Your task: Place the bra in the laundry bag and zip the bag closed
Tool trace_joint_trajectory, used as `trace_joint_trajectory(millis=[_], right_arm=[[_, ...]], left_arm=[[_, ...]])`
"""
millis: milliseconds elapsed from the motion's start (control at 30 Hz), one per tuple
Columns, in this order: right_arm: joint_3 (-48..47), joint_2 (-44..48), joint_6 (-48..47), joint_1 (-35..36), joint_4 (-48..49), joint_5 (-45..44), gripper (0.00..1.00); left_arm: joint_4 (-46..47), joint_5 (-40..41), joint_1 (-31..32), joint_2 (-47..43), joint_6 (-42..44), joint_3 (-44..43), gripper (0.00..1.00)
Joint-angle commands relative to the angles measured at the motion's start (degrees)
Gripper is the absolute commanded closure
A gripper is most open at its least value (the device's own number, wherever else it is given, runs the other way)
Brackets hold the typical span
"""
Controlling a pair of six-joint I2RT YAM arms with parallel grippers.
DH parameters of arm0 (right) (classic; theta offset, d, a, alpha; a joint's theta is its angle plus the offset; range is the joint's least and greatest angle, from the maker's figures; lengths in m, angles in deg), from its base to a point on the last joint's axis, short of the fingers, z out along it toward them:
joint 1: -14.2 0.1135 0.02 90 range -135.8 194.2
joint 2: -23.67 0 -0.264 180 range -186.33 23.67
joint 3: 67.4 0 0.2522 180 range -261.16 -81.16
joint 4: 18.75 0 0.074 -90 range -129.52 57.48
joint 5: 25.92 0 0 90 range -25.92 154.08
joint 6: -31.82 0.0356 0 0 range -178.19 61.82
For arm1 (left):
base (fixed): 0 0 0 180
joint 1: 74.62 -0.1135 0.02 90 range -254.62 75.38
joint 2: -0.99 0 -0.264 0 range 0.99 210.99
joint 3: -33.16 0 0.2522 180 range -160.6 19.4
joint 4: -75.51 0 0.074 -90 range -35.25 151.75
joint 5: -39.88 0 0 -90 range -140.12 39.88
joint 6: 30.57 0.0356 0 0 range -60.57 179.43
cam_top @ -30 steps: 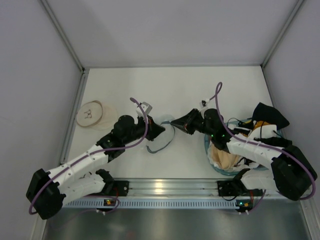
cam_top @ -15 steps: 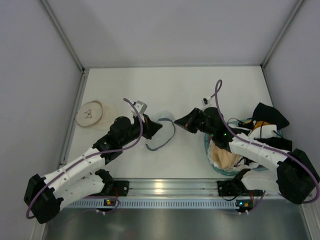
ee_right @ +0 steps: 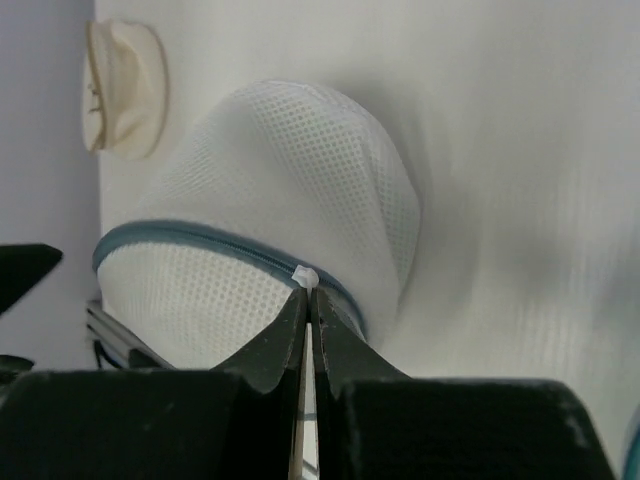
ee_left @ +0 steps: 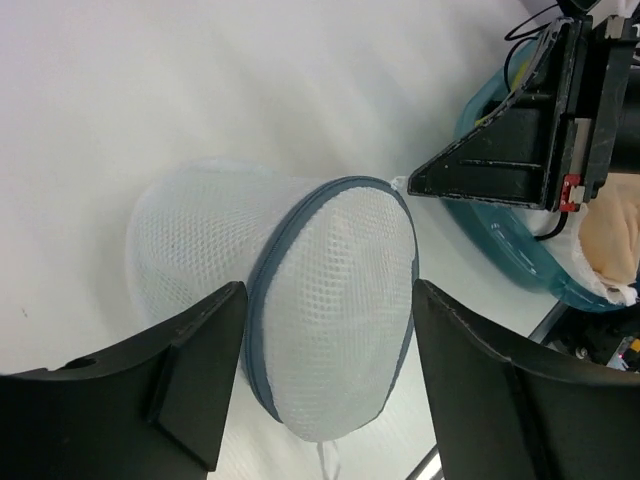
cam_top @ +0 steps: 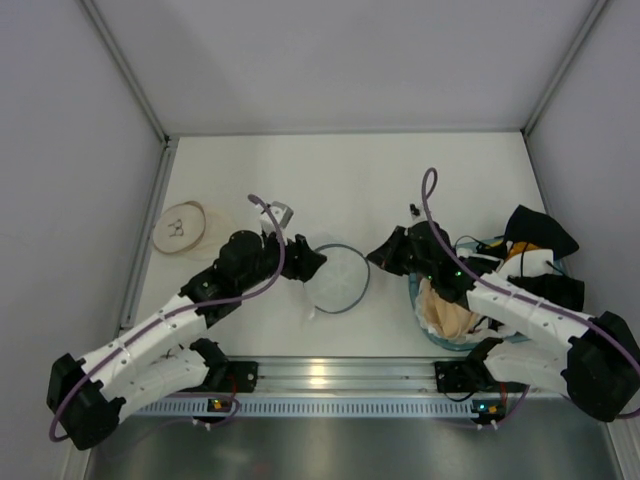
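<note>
The laundry bag (cam_top: 338, 278) is a round white mesh pouch with a blue-grey zipper rim, lying on its side mid-table. My left gripper (cam_top: 310, 268) is open, one finger on each side of the bag (ee_left: 330, 300) without pinching it. My right gripper (cam_top: 376, 256) is shut at the bag's right edge, its tips (ee_right: 308, 292) pinching the white zipper pull (ee_right: 306, 274) on the zip line. The mesh (ee_right: 260, 180) hides whatever is inside, so no bra shows there. A cream round, flat-topped, pouch-like item with a dark design lies at the far left.
A blue basket (cam_top: 428, 330) with beige and black garments stands at the right, under my right arm. The table's side walls run close to the cream item (ee_right: 125, 88) on the left and to the basket on the right.
My left gripper has let go of the bag and opened. The bag has sprung from a flattened shape into a full round. My right gripper has drawn back to the right along the zip.
</note>
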Motion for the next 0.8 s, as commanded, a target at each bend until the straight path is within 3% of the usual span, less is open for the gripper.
trace_joint_trajectory(millis=[0,100,200,433,600,767], right_arm=[[-5.06,0.71,-11.44,0.07,-4.97,-2.34,1.0],[-6.73,0.27,-18.81,-0.02,-5.07,-0.41,1.0],[-8.05,-0.08,-22.17,-0.11,-5.59,2.67,1.0],[-8.06,1.59,-26.66,-0.89,-2.78,8.03,1.0],[-8.5,1.41,-27.89,-3.27,-1.47,11.9,1.0],[-8.85,0.19,-28.07,-3.89,-0.76,15.15,1.0]], left_arm=[[-9.31,-0.01,-0.03,2.44,7.16,-9.59,0.26],[-13.45,1.58,-0.03,2.8,13.65,-14.34,0.14],[-13.46,-4.63,-0.03,3.23,18.93,-17.42,0.08],[-15.21,-8.88,-0.12,16.05,37.03,-27.27,0.08],[-22.93,-18.19,-2.31,29.06,44.42,-35.69,0.12],[-28.75,-21.62,-3.2,37.5,47.78,-39.93,0.13]])
